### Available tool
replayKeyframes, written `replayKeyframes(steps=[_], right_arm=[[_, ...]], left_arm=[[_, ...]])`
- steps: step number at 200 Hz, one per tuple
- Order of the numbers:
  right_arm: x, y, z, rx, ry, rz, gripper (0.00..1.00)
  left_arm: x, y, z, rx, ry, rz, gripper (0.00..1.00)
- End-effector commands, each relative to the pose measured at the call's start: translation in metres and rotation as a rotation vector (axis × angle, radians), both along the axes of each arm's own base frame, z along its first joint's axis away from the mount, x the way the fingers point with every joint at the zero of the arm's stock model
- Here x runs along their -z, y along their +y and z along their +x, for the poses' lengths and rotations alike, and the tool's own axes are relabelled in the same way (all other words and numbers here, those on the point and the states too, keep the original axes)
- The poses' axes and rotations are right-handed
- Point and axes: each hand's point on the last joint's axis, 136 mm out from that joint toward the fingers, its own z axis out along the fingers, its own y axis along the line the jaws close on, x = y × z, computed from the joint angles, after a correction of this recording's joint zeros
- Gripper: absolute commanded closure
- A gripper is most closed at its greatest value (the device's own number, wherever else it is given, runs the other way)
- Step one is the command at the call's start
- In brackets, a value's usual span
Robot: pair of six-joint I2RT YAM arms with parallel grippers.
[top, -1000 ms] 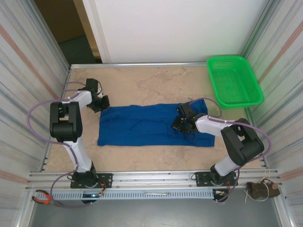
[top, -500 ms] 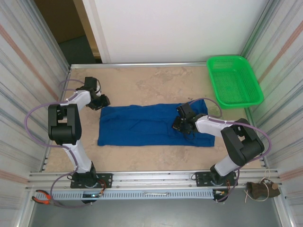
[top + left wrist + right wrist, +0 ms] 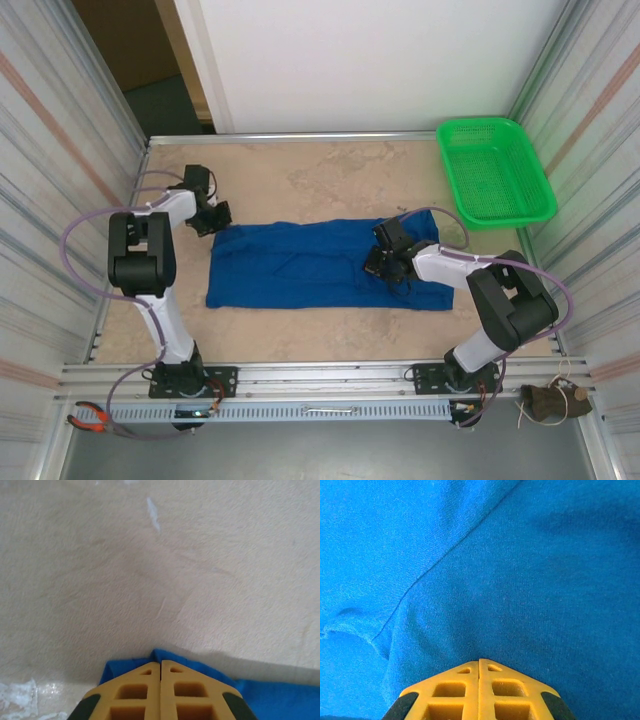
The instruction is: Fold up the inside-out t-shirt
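**Blue cotton flat on the bench, both claws shut at it**

Spread lengthwise across the middle of the tan bench: the inside-out t-shirt, royal blue, a long rectangle.

Reaching from the left, elbow raised, wrist bent down to the shirt's far left corner: left claw, pressed together. Stretched low from the right over the shirt's right part: right claw, likewise pressed together, tips at the cloth.

From the left wrist, a blue corner peeking past the yellow fingertips, bare bench beyond; impossible to tell whether fabric is nipped. From the right wrist, a diagonal seam line. From above, a green mesh basket in the far right corner, apart from the shirt.
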Motion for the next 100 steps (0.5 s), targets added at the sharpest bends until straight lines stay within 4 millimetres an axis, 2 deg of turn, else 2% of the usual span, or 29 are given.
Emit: replayKeyframes(steps=[1, 41, 73, 87, 100], right_arm=[[0.024, -0.026, -0.033, 0.042, 0.121, -0.105, 1.0], [0.03, -0.035, -0.041, 0.074, 0.16, -0.129, 1.0], [0.032, -0.036, -0.043, 0.084, 0.165, -0.123, 1.0], [0.031, -0.035, -0.042, 0.082, 0.161, -0.121, 1.0], [0.03, -0.034, -0.041, 0.078, 0.159, -0.122, 1.0]], left_arm=[[-0.014, 0.004, 0.015, 0.014, -0.03, 0.033, 1.0], [-0.034, 0.013, 0.04, 0.003, -0.072, 0.034, 1.0], [-0.025, 0.012, 0.044, 0.02, -0.037, 0.035, 1.0], [-0.021, 0.016, 0.044, 0.019, -0.021, 0.045, 0.75], [-0.026, 0.021, 0.044, 0.013, -0.024, 0.049, 0.64]])
